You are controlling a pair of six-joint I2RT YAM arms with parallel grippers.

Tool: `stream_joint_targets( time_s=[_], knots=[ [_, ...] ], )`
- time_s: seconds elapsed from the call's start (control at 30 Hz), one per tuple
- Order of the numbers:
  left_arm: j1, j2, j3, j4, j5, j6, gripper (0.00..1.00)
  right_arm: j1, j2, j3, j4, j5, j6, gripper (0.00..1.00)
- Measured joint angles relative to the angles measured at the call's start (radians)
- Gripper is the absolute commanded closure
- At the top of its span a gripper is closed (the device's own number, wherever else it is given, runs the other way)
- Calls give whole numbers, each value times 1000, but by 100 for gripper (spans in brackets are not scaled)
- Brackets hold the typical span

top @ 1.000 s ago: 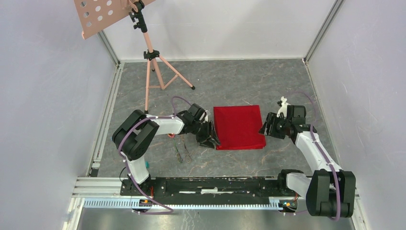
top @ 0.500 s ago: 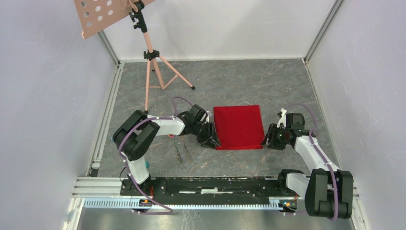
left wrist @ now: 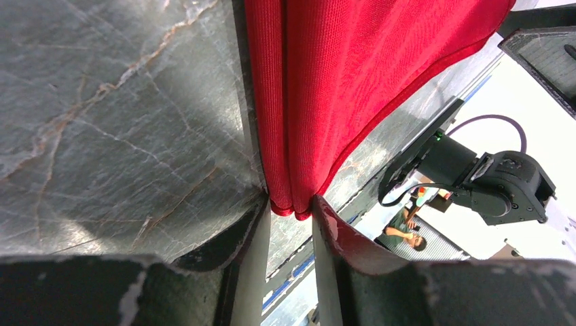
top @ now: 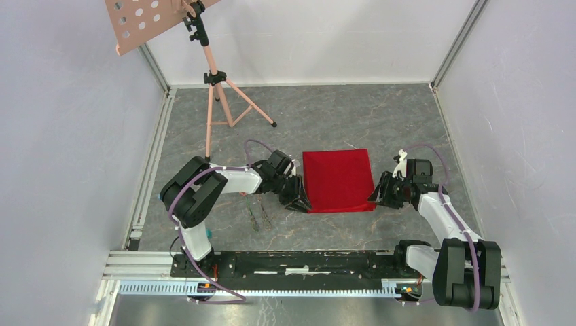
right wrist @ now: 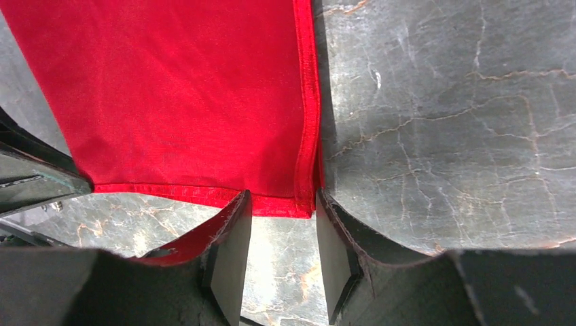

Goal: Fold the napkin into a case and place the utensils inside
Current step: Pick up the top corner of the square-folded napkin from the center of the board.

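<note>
The napkin (top: pixel 337 180) lay in the middle of the counter (top: pixel 326 115) as a flat, roughly square fold, not yet the narrow case. By that I judged at least one more fold was left, and then the loading. The utensils (top: pixel 259 216) lay bare on the counter off the napkin's left side, outside the cloth.

The left pincer (top: pixel 299 200) stood at the napkin's near-left corner and the right pincer (top: pixel 375 197) at its near-right corner. The overhead view gave this layout and alone showed the utensils, but showed the jaws less closely. The left wrist view showed its fingers (left wrist: pixel 248 224) parted, the doubled cloth corner between them and apparently unsqueezed. The right wrist view showed likewise released fingers (right wrist: pixel 231 238) straddling the napkin's hem.
</note>
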Motion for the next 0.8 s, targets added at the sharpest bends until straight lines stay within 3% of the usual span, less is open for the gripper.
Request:
stream_joint_targets(
  time_s=[0.67,0.8],
  knots=[
    [0,2,-4,0,-1,-1,68,0,-9,-63,108,-73,74,46],
    [0,2,-4,0,-1,-1,69,0,-41,-76,138,-72,116,49]
  ],
)
